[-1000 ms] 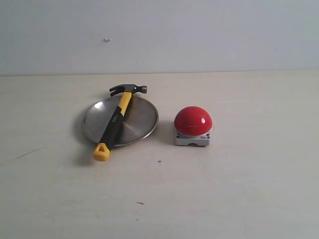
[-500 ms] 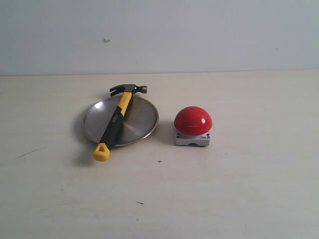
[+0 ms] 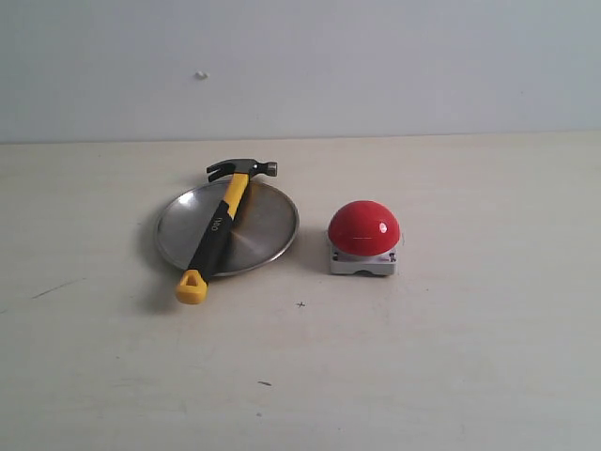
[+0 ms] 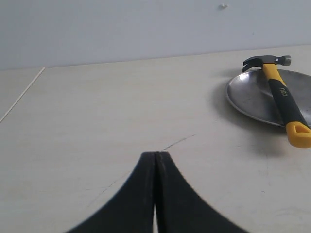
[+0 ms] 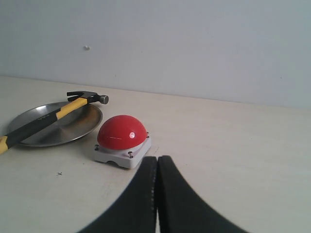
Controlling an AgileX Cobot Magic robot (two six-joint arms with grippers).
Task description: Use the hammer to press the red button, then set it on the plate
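Although only the wrist views show them, the left gripper [image 4: 155,155] and right gripper [image 5: 157,158] have jaws pressed together. The claw hammer [image 3: 218,230] lies across the silver plate [image 3: 268,225], toward the far edge of the counter [image 3: 451,357]. The red button [image 3: 363,227], just beside the plate, falls outside the left wrist view.

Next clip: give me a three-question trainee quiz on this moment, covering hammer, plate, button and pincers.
1. True or false: the hammer lies across the plate, its yellow end overhanging the rim.
2. The left pincer and right pincer are: A open, B shut and empty, C gripping the hammer.
3. Fill in: in the exterior view the red button stands to the plate's ____.
Key: 1 true; 2 B; 3 right.
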